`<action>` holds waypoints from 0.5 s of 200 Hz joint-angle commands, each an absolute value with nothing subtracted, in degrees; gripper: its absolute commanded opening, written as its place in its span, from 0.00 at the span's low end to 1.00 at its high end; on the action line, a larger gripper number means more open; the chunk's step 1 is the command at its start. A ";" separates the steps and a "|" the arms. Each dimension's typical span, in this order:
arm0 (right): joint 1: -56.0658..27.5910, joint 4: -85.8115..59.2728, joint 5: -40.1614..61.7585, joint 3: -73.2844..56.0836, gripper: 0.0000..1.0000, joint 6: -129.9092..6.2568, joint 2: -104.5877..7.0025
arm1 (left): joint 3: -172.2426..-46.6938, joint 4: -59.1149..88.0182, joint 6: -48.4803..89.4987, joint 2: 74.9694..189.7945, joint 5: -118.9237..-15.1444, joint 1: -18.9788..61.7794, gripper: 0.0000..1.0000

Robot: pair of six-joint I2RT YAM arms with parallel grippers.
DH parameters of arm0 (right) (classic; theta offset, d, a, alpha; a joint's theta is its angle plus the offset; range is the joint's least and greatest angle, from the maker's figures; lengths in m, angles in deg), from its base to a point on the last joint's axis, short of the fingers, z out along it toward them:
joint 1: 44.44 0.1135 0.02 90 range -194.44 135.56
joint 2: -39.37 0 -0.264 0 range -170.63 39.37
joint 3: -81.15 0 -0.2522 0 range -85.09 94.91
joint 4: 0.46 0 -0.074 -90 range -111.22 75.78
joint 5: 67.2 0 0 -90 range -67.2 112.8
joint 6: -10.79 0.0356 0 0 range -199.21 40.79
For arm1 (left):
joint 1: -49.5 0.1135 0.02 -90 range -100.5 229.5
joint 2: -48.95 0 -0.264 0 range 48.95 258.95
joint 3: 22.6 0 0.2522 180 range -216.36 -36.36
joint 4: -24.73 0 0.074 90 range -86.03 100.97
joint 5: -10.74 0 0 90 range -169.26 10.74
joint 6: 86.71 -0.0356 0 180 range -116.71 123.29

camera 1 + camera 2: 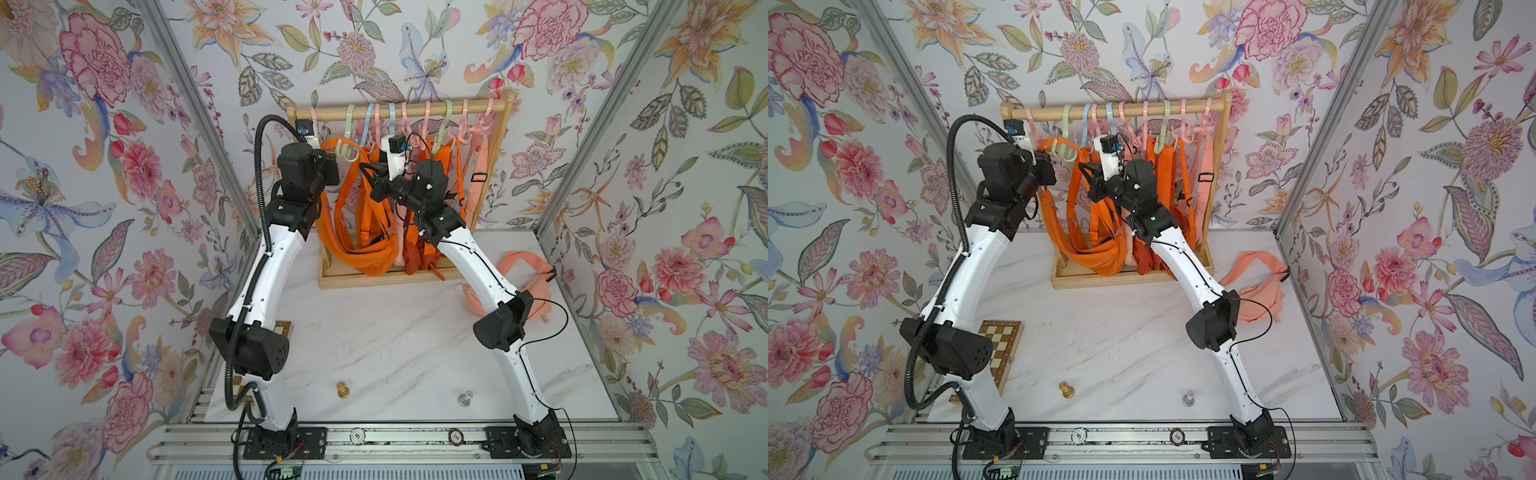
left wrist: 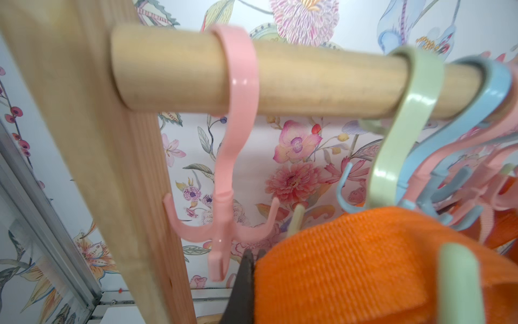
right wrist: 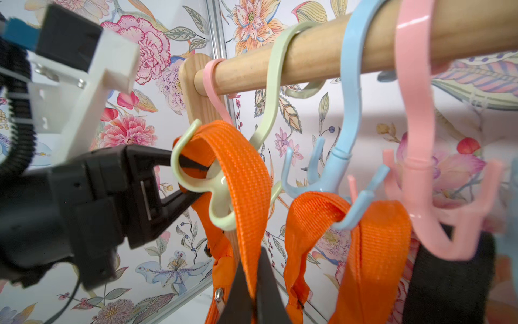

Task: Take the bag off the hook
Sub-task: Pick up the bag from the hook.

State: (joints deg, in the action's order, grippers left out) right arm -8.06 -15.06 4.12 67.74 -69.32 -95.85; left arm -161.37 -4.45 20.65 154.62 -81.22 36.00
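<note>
Orange bags (image 1: 370, 253) hang by orange straps (image 1: 332, 146) from coloured hooks (image 1: 448, 109) on a wooden rack (image 1: 332, 112). The left arm (image 1: 266, 266) and right arm (image 1: 478, 266) reach among them. A peach bag (image 1: 525, 264) lies on the marble table (image 1: 374, 340).

Your marble desk (image 1: 395, 340) carries a wooden rack (image 1: 340, 279) at the back, a peach bag (image 1: 478, 301) beside it. Up front stand a gold piece (image 1: 342, 390) and a silver piece (image 1: 465, 399)

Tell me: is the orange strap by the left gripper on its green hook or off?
On: in the right wrist view the orange strap drapes over the green hook.
</note>
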 commanded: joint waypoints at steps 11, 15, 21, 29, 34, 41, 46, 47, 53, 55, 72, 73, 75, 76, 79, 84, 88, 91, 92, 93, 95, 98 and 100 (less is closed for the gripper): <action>-7.62 -12.41 5.14 68.45 0.00 -70.32 -95.45 | -166.83 -6.94 23.06 154.43 -78.22 35.37 0.00; -6.04 -12.26 5.34 68.52 0.00 -70.40 -95.50 | -167.25 -7.24 23.06 154.65 -78.38 35.09 0.00; -5.82 -12.21 5.77 68.62 0.00 -70.51 -95.45 | -168.05 -7.79 23.02 155.07 -78.77 34.77 0.00; -5.64 -12.13 6.34 68.72 0.00 -70.75 -95.41 | -169.12 -8.51 22.74 155.67 -79.23 34.32 0.00; -5.52 -12.05 6.84 68.71 0.00 -70.79 -95.39 | -169.65 -8.85 22.51 155.98 -79.33 33.88 0.00; -5.50 -11.91 7.69 68.96 0.00 -70.78 -95.41 | -170.33 -9.21 21.94 156.49 -79.97 33.37 0.00; -5.50 -11.90 8.52 69.09 0.00 -70.78 -95.37 | -171.19 -9.88 21.37 157.16 -80.63 32.71 0.00; -5.50 -11.87 8.67 69.12 0.00 -70.78 -95.41 | -171.41 -10.00 21.25 157.33 -80.78 32.62 0.00; -5.48 -11.97 10.22 69.32 0.00 -70.72 -95.38 | -173.03 -11.06 20.54 158.28 -81.60 32.07 0.00; -5.45 -11.99 10.91 69.44 0.00 -70.72 -95.43 | -173.67 -11.46 20.28 158.64 -81.87 31.89 0.00; -5.89 -12.19 15.31 70.24 0.00 -70.12 -95.39 | -178.04 -14.40 19.37 161.77 -82.82 30.75 0.00; -5.96 -12.15 15.45 70.23 0.00 -70.05 -95.38 | -178.22 -14.46 19.37 161.92 -82.80 30.68 0.00; -6.08 -11.99 15.62 70.26 0.00 -69.89 -95.37 | -178.50 -14.64 19.40 162.14 -82.74 30.62 0.00; -6.14 -11.92 15.65 70.28 0.00 -69.80 -95.37 | -178.63 -14.71 19.38 162.28 -82.72 30.57 0.00; -6.30 -11.65 15.81 70.23 0.00 -69.72 -95.30 | -178.92 -14.77 19.50 162.61 -82.65 30.41 0.00; -6.56 -11.06 16.00 70.21 0.00 -69.27 -95.35 | -179.24 -14.86 19.51 163.08 -82.47 30.11 0.00; -6.72 -10.56 16.08 70.21 0.00 -69.04 -95.37 | -179.35 -14.84 19.55 163.38 -82.54 29.91 0.00; -6.81 -10.30 16.26 70.28 0.00 -68.97 -95.41 | -179.36 -14.82 19.66 163.58 -82.66 29.85 0.00; -6.82 -10.20 16.27 70.24 0.00 -68.95 -95.39 | -179.45 -14.76 19.74 163.62 -82.72 29.83 0.00; -6.82 -10.05 16.28 70.23 0.00 -68.94 -95.38 | -179.45 -14.73 19.73 163.63 -82.75 29.82 0.00; -6.89 -9.77 16.40 70.22 0.00 -69.00 -95.37 | -179.47 -14.70 19.75 163.73 -82.73 29.75 0.00; -6.91 -9.52 16.53 70.21 0.00 -68.96 -95.41 | -179.39 -14.63 19.79 163.84 -82.77 29.58 0.00; -6.89 -9.29 16.66 70.23 0.00 -69.00 -95.44 | -179.37 -14.52 19.81 164.00 -82.78 29.47 0.00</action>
State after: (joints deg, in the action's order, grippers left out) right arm -5.81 -13.93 12.75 68.25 -69.85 -95.85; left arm -177.79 -11.75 20.65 161.53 -82.07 30.45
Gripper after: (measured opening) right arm 0.048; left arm 0.048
